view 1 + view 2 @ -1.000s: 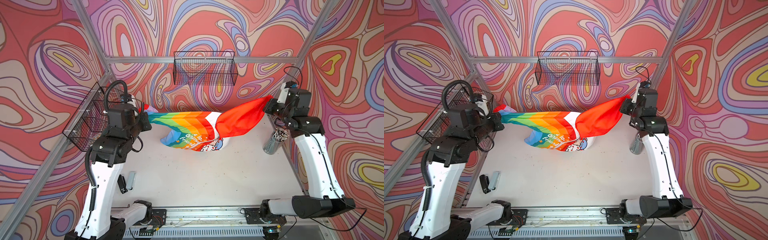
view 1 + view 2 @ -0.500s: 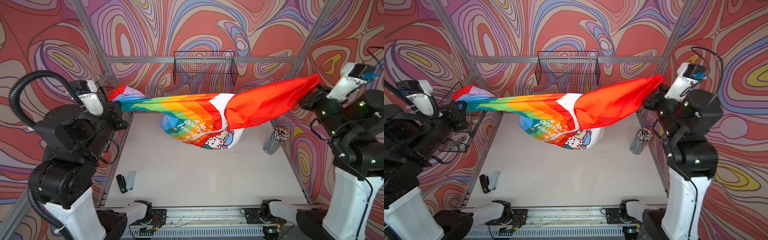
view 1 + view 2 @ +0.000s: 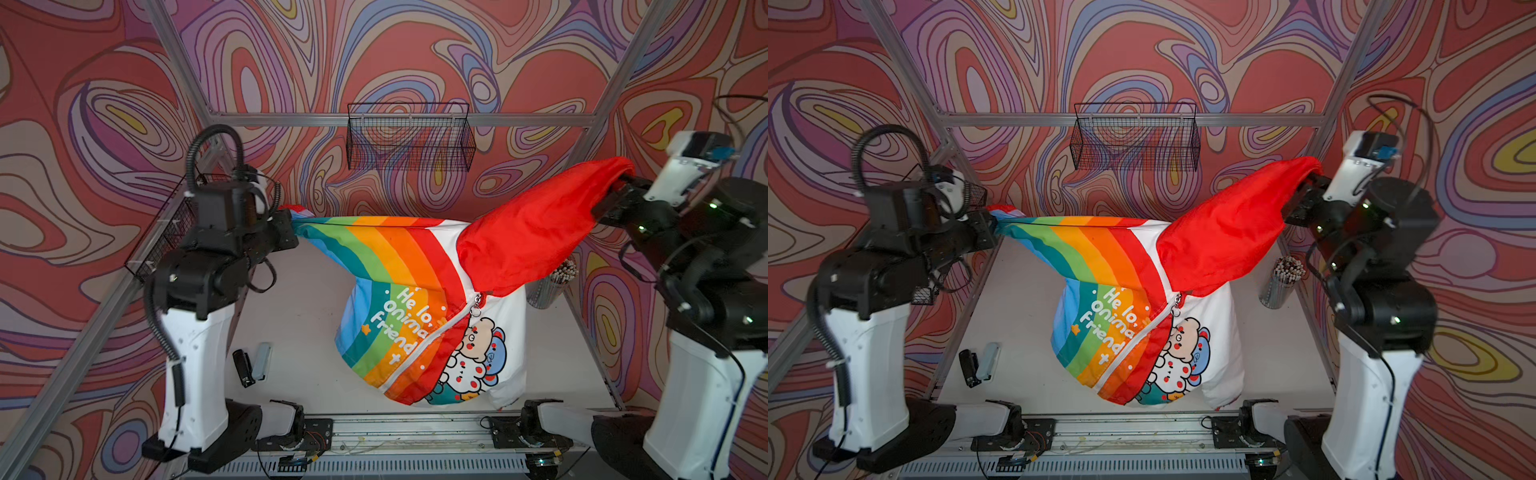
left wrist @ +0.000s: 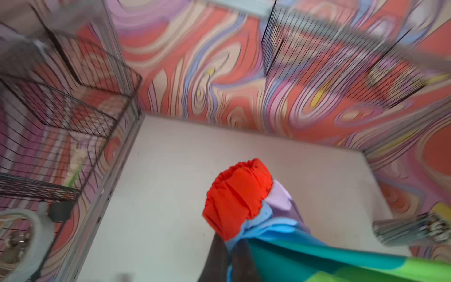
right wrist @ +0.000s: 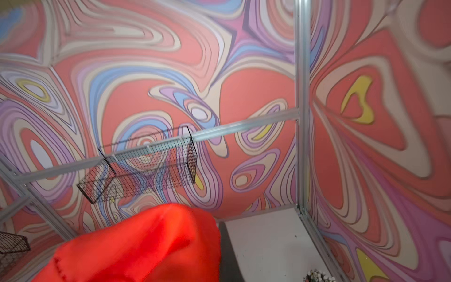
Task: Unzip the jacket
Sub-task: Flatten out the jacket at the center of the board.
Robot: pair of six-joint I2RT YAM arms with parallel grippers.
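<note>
In both top views the jacket hangs over the table, rainbow sleeve clamped by the left gripper, red hood by the right gripper. The blurred left wrist view shows its red cuff. The right wrist view shows hood cloth, apparently pinched.

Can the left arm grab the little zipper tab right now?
Probably not yet. The zipper pull hangs uncovered below the red hood, but the left gripper is shut on the rainbow sleeve, and the right gripper holds the hood. It would have to let go first.
</note>
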